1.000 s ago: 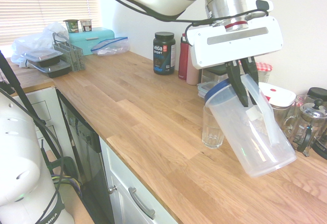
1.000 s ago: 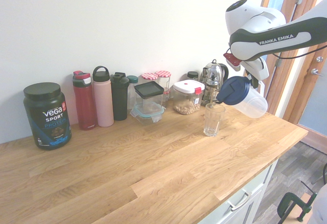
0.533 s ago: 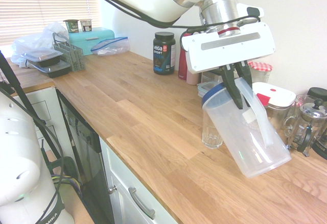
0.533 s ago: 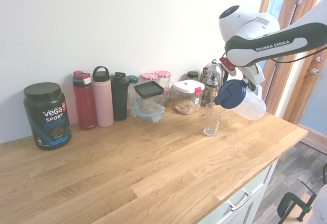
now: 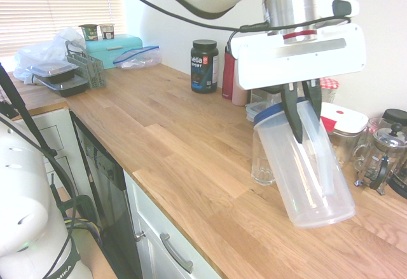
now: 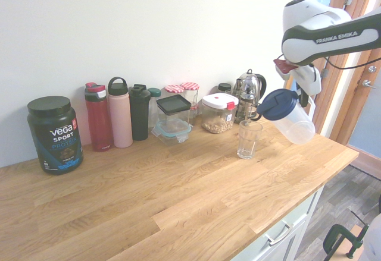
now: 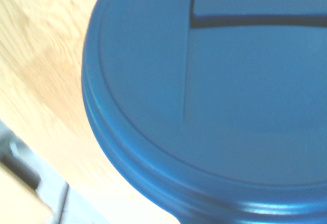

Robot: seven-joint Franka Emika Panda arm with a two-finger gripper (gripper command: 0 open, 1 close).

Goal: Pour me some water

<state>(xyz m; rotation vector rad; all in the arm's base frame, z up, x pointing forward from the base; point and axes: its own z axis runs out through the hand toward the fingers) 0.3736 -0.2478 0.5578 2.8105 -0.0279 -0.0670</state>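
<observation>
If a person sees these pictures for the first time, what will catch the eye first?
First comes the gripper, shut on the handle of a clear pitcher with a blue lid, tilted in the air above the wooden counter. Beside the pitcher stands an empty glass. Along the wall behind is a row of bottles and jars, with a black Vega tub at its end.

Gripper (image 5: 301, 117) clamped on tilted clear jug (image 5: 308, 164) handle, blue lid end beside glass (image 5: 261, 161) on wooden surface (image 5: 172, 145).
</observation>
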